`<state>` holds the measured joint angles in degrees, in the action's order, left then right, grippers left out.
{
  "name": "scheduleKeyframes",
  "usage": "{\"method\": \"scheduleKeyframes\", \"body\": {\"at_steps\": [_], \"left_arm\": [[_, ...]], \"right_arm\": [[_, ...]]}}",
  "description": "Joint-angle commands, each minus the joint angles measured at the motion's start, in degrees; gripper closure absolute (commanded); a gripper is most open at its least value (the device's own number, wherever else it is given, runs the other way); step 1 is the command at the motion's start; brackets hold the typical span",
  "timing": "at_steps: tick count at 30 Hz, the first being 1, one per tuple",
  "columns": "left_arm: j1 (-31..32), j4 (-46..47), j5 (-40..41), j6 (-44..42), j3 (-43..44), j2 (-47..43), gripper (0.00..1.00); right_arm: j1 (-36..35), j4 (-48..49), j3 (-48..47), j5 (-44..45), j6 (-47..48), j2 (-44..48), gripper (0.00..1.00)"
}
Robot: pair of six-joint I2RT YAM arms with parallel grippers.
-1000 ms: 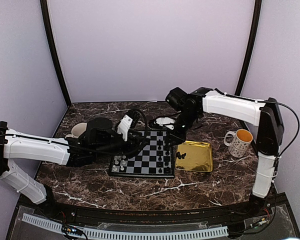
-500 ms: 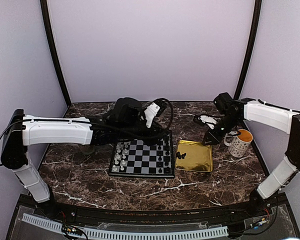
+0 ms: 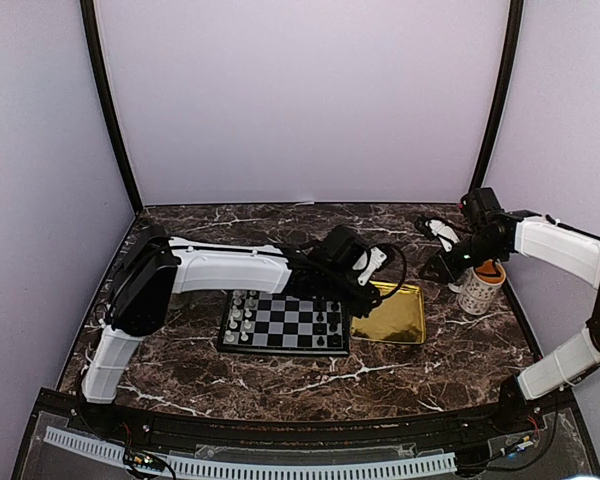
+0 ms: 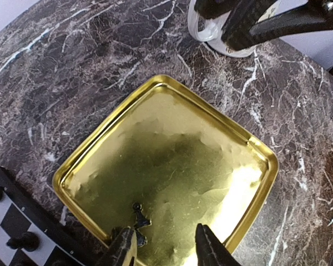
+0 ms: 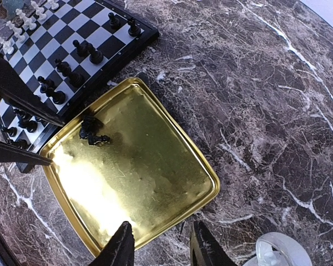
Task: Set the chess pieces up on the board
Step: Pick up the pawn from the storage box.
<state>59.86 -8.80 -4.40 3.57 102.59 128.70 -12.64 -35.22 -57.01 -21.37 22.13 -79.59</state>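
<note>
Overhead, the board [image 3: 285, 322] lies mid-table [image 3: 280, 385], with pale pieces [image 3: 242, 320] along its left edge and black pieces [image 3: 325, 320] on its right half. The left arm [image 3: 230, 268] reaches across to the gold tray [image 3: 405, 325] just beside the board, and the right arm [image 3: 565, 248] hangs near the mug [image 3: 477, 290]. From the left wrist, the jaws are spread above the tray's near corner, where a few loose pieces [image 4: 137, 219] lie tipped together. From the right wrist, those jaws are spread too, holding nothing, over the tray's far edge. Trouble seems likeliest at the pinch: clumped pieces may come up two at once or skid on slick metal, and both arms crowd one tray.
</note>
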Motion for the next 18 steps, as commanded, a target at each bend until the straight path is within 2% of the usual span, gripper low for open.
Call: {"method": "scheduleKeyframes", "body": {"at_steps": [1, 9, 18], "left_arm": [[0.44, -5.45, 1.56, -0.51, 6.43, 3.43, 0.62], [0.69, -10.53, 3.73, -1.28, 12.93, 9.45, 0.62], [0.79, -12.34, 5.79, -1.64, 14.39, 11.43, 0.65]], "right_arm": [[0.26, 2.64, 1.68, -1.52, -0.47, 1.06, 0.65], [0.28, 2.45, 1.81, -2.01, -0.2, 0.89, 0.65], [0.33, 2.2, 1.67, -2.45, 0.06, -0.24, 0.64]]}}
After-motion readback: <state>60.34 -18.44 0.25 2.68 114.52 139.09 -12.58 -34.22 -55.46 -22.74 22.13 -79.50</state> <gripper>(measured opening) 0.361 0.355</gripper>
